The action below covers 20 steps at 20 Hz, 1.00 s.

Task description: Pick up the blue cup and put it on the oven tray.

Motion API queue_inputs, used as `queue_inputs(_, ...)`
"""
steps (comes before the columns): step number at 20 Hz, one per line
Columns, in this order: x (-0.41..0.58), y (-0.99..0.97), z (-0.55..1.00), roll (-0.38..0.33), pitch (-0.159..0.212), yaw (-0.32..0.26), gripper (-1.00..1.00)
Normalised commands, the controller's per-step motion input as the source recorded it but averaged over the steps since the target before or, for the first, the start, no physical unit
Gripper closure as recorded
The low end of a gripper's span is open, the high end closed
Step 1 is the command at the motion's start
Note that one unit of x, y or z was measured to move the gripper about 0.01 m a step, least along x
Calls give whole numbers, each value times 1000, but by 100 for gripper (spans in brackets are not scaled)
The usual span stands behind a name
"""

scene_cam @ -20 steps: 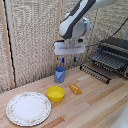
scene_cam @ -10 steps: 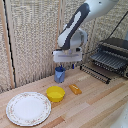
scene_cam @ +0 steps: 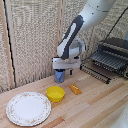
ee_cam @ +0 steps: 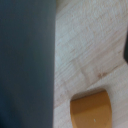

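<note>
The blue cup stands on the wooden table near the back wall, left of centre in the exterior view. My gripper has come down over it, so only the cup's lower part shows. In the wrist view the blue cup fills half the picture, very close. One dark fingertip sits at the picture's edge, with bare table between it and the cup, so the gripper is open. The oven tray, a dark rack of parallel bars, sticks out of the toaster oven at the exterior view's right.
A yellow bowl and a small orange piece lie just in front of the cup. The orange piece also shows in the wrist view. A patterned white plate lies at the front left. The black and silver toaster oven stands at the right.
The gripper has come down from above the blue cup to astride its right wall, one finger inside and one outside. The cup, bowl and plate have not moved.
</note>
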Motion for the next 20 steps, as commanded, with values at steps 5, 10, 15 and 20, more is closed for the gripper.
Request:
queue_inputs(5,122,153,-41,0,3,26,100)
queue_inputs(10,49,13,0,0,0,0,100)
queue_inputs(15,12,-61,180,4,0,-31,100)
queue_inputs(20,217,-233,899,-15,10,-173,100)
